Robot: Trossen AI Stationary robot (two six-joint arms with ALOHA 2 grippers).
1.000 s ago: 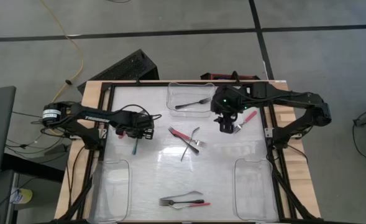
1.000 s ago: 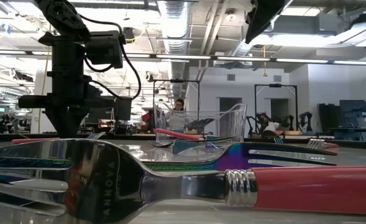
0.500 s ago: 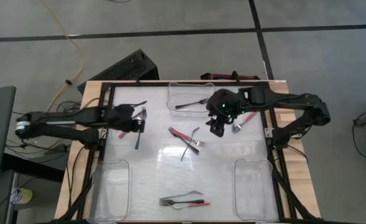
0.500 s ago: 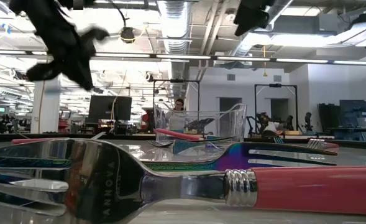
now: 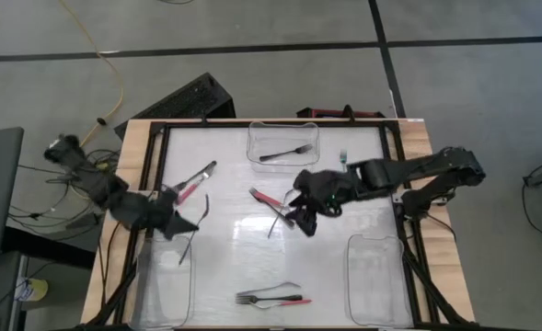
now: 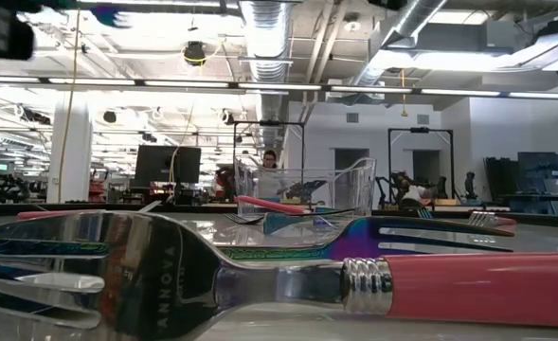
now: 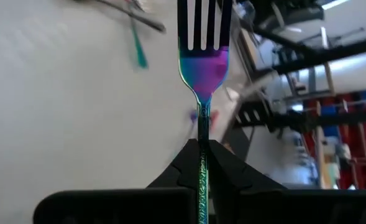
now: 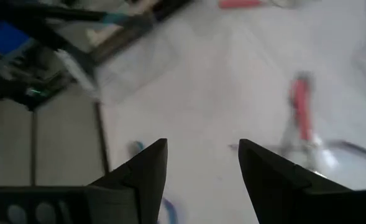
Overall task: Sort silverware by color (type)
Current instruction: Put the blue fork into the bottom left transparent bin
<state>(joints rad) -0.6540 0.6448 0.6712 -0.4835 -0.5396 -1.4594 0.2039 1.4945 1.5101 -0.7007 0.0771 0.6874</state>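
My left gripper (image 5: 174,223) is at the table's left, by the near-left clear bin (image 5: 165,276), shut on a blue iridescent fork (image 7: 202,68). In the high view the fork (image 5: 195,232) shows as a thin dark line. My right gripper (image 5: 303,223) is open and empty over the table's middle, right beside two crossed utensils, one red-handled (image 5: 263,198) and one dark (image 5: 276,221). A red-handled utensil (image 5: 194,179) lies at the far left. A dark fork (image 5: 284,152) lies in the far bin (image 5: 252,147). Forks and a red-handled piece (image 5: 271,297) lie at the near edge. My left gripper pinches the blue fork's handle (image 7: 202,168) between its two fingers. The fork runs along the fingers, with its tines pointing forward, away from the gripper. It is lifted clear of the table.
A clear bin (image 5: 378,276) stands at the near right. A black frame (image 5: 151,156) runs around the table. In the low view a pink-handled fork (image 6: 260,275) and an iridescent fork (image 6: 383,232) lie close to the camera. People show in the room behind.
My left gripper has swung from the far left toward the table's near edge, carrying the blue fork clear of the table. My right gripper has gone from the far right toward the table's middle and near side, up to the crossed utensils.
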